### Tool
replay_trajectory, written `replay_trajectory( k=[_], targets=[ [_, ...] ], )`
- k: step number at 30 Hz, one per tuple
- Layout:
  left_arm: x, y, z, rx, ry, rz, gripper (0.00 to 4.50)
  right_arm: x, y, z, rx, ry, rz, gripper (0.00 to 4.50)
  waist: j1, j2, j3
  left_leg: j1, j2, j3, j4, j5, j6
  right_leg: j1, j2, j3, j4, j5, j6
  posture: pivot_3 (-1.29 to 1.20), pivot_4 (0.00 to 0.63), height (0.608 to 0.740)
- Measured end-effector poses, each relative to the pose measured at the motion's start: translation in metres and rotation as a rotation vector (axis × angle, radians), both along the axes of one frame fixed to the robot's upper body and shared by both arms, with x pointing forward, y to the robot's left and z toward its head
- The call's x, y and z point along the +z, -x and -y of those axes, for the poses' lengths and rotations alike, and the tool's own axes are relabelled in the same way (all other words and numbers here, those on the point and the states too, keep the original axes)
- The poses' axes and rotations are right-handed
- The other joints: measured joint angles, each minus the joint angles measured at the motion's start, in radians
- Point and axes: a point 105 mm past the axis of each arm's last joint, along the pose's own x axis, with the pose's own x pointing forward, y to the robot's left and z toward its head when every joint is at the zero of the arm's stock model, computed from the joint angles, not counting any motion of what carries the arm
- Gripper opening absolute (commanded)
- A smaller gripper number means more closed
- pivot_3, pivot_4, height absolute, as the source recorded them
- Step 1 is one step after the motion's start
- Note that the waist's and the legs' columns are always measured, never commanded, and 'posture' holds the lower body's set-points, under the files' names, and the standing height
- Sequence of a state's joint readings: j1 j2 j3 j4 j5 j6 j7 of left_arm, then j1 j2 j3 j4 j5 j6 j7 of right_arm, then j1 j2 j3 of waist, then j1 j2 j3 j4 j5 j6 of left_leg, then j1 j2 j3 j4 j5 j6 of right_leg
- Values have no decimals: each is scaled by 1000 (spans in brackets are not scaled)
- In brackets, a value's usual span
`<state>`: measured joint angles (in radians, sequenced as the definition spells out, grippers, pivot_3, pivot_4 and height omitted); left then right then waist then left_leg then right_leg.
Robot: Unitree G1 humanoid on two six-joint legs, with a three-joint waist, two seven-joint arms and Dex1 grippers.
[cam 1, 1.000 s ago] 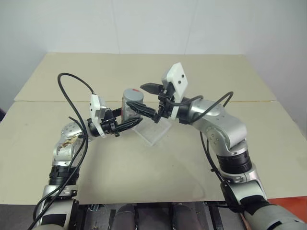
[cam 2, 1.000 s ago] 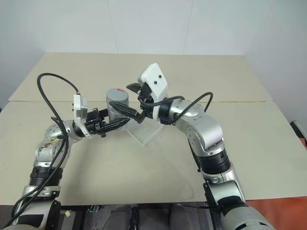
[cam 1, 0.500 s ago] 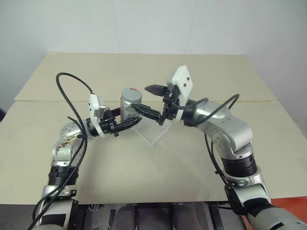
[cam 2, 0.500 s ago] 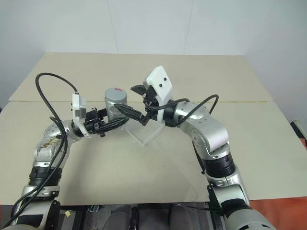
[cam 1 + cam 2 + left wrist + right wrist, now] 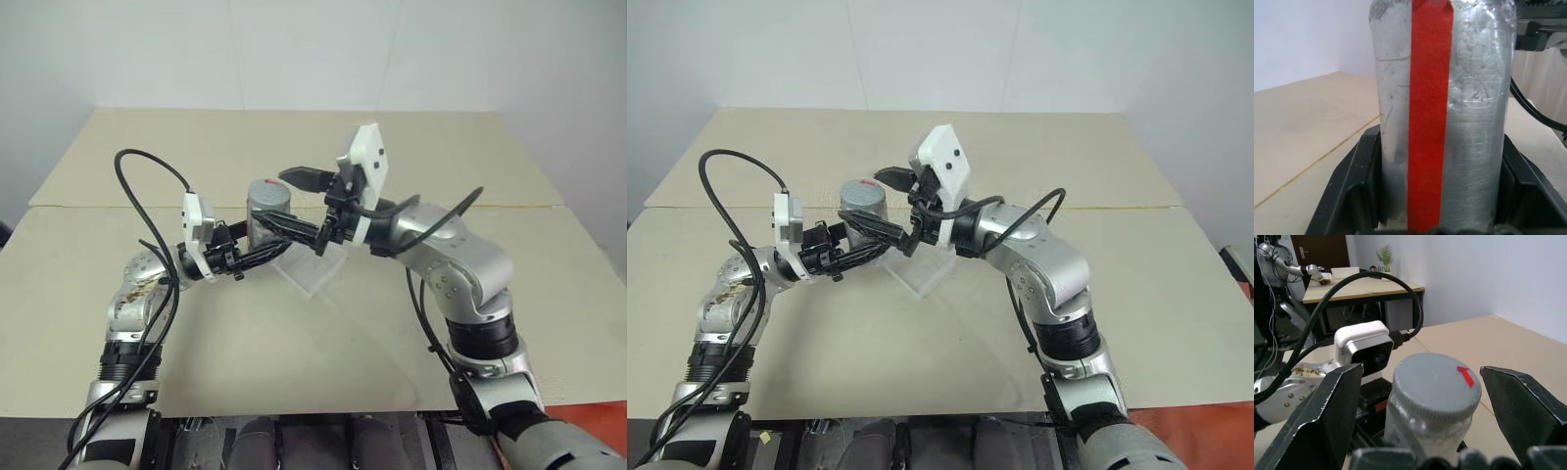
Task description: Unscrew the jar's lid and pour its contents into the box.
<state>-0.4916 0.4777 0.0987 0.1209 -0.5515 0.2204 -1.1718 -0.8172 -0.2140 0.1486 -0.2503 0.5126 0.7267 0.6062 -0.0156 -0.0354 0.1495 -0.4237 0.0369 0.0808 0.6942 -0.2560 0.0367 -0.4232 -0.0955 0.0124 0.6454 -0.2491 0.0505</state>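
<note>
The jar (image 5: 261, 217), a silvery cylinder with a red stripe (image 5: 1429, 117), is held upright a little above the table. My left gripper (image 5: 268, 241) is shut on its lower body, one black finger (image 5: 1359, 196) on each side. The grey lid (image 5: 1435, 382) sits on the jar and bears a small red mark. My right gripper (image 5: 271, 197) reaches in from the right and stands open, its fingers (image 5: 1327, 416) flanking the lid with a gap on both sides. The clear box (image 5: 313, 269) lies on the table just below and to the right of the jar. The contents are hidden.
The beige tabletop (image 5: 294, 343) has a seam running across its middle and open room on all sides of the box. Black cables loop over both arms. In the right wrist view, a second table (image 5: 1352, 286) with a plant stands far behind.
My right gripper drew back slightly to the right, then came left again so that its open fingers flank the lid. The left gripper and the jar stayed where they were.
</note>
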Motion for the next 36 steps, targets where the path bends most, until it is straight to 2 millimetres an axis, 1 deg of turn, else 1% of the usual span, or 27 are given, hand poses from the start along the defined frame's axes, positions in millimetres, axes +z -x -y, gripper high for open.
replay_trajectory(
  k=[3, 7, 12, 16, 23, 36],
  targets=[
    [0, 0, 0, -1, -1, 0, 2394, 0, -10, -4, -37, 5, -6, 4445, 0, 0, 0, 0, 0, 0, 0, 0, 0, 0, 0, 0, 0, 0, 0, 0, 150, 740],
    [0, 0, 0, 1, -1, 0, 2394, -1, -15, -10, -42, 5, -9, 4445, 0, 0, 0, 0, 0, 0, 0, 0, 0, 0, 0, 0, 0, 0, 0, 0, 150, 740],
    [0, 0, 0, 4, -2, -1, 2394, -1, -17, -11, -48, 7, -6, 4445, 0, 0, 0, 0, 0, 0, 0, 0, 0, 0, 0, 0, 0, 0, 0, 0, 150, 740],
    [0, 0, 0, 3, -2, -2, 2394, -2, -17, -8, -55, 10, 0, 4445, 0, 0, 0, 0, 0, 0, 0, 0, 0, 0, 0, 0, 0, 0, 0, 0, 150, 740],
    [0, 0, -1, 4, -3, -2, 2394, -8, -13, 3, -73, 19, 3, 4445, 0, 0, 0, 0, 0, 0, 0, 0, 0, 0, 0, 0, 0, 0, 0, 0, 150, 740],
    [0, 0, -1, 5, -3, -1, 2394, -8, -10, 12, -84, 32, 12, 4445, 0, 0, 0, 0, 0, 0, 0, 0, 0, 0, 0, 0, 0, 0, 0, 0, 150, 740]
  ],
)
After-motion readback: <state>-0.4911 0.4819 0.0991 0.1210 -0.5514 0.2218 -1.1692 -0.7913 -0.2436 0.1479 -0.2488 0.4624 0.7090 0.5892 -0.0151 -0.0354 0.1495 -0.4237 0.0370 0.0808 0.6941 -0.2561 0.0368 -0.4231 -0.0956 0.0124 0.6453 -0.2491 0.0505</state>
